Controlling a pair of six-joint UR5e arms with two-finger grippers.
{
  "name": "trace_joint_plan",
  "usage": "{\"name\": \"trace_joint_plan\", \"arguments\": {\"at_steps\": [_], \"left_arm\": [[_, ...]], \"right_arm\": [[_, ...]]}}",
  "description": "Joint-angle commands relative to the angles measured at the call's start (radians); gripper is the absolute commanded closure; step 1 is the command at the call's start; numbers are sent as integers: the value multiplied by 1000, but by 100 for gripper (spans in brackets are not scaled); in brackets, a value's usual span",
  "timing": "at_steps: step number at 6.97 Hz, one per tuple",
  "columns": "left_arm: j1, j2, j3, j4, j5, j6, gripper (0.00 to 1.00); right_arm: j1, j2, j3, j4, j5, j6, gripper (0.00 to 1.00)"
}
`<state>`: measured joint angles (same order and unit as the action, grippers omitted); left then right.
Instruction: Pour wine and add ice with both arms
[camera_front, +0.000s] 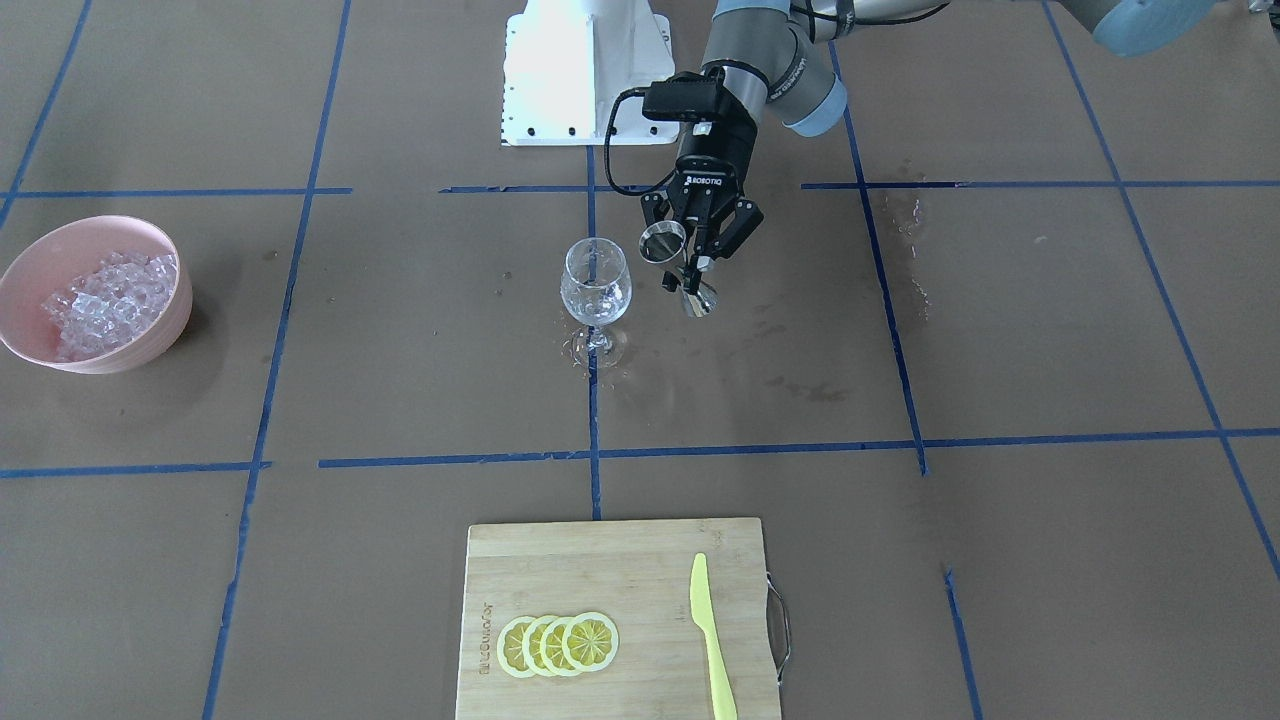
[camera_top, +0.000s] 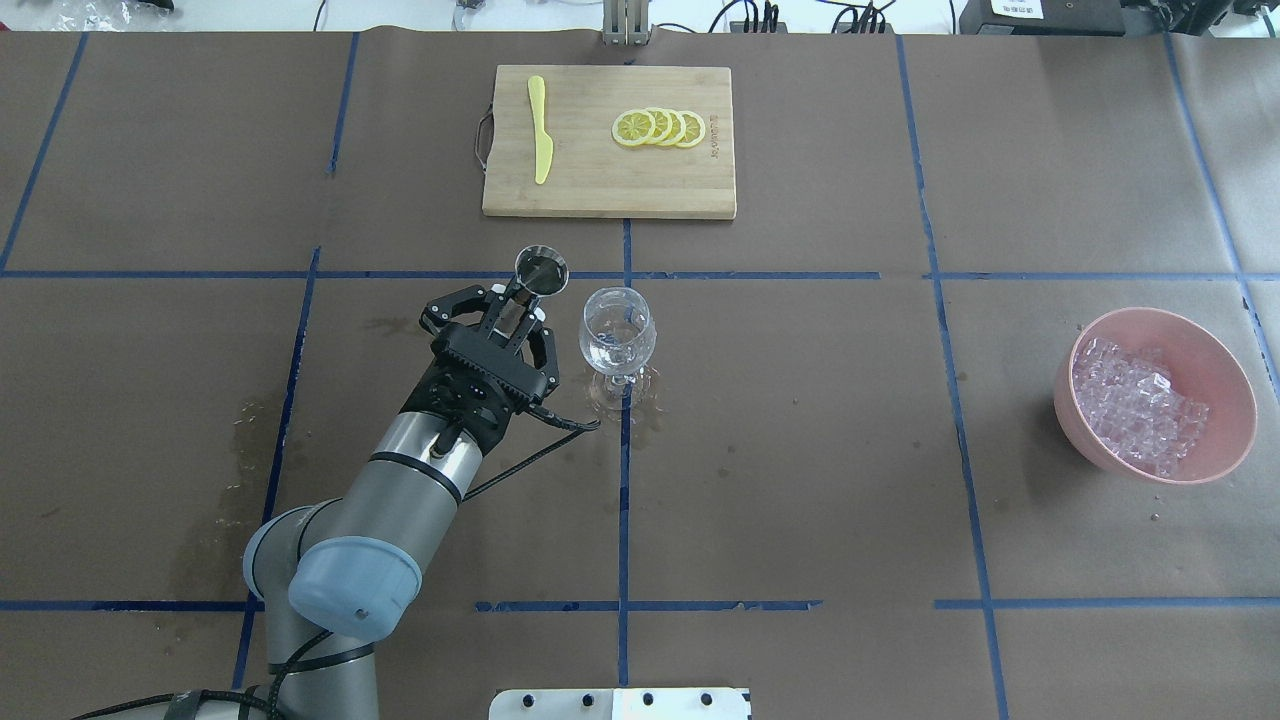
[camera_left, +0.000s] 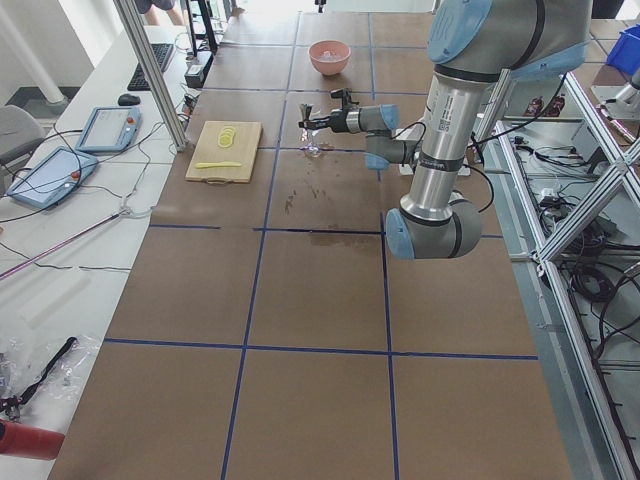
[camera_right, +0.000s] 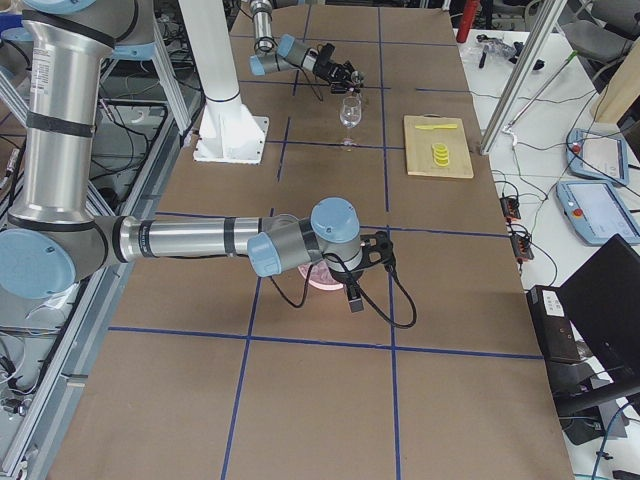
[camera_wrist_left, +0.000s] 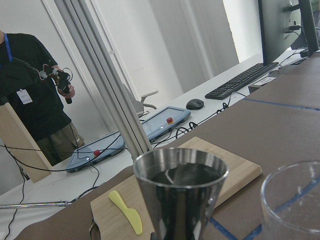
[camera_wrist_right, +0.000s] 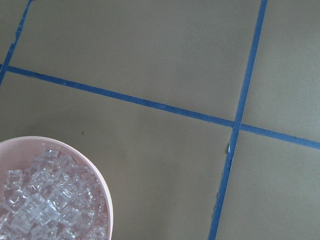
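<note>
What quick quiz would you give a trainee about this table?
1. True or false: the left gripper holds a metal jigger beside the wine glass.
2. What lies on the cutting board next to the lemon slices? A) a yellow knife B) a spoon C) a bottle
3. How many lemon slices are there?
Key: 1 true; 2 A; 3 four.

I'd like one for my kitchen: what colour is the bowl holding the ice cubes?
Pale pink. The bowl shows best in the overhead view.
</note>
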<state>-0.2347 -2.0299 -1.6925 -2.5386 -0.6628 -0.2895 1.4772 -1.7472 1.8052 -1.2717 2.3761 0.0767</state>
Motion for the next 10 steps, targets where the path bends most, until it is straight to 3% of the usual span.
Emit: {"name": "trace_joint_plan", "arguments": {"at_steps": [1,10], "left_arm": [[2,-10,1,4,8,186,100],[12,-58,10,6,127,859,100]], "right_arm": [[0,0,-3,0,0,0,0],[0,3,-41,0,2,0,0]]}}
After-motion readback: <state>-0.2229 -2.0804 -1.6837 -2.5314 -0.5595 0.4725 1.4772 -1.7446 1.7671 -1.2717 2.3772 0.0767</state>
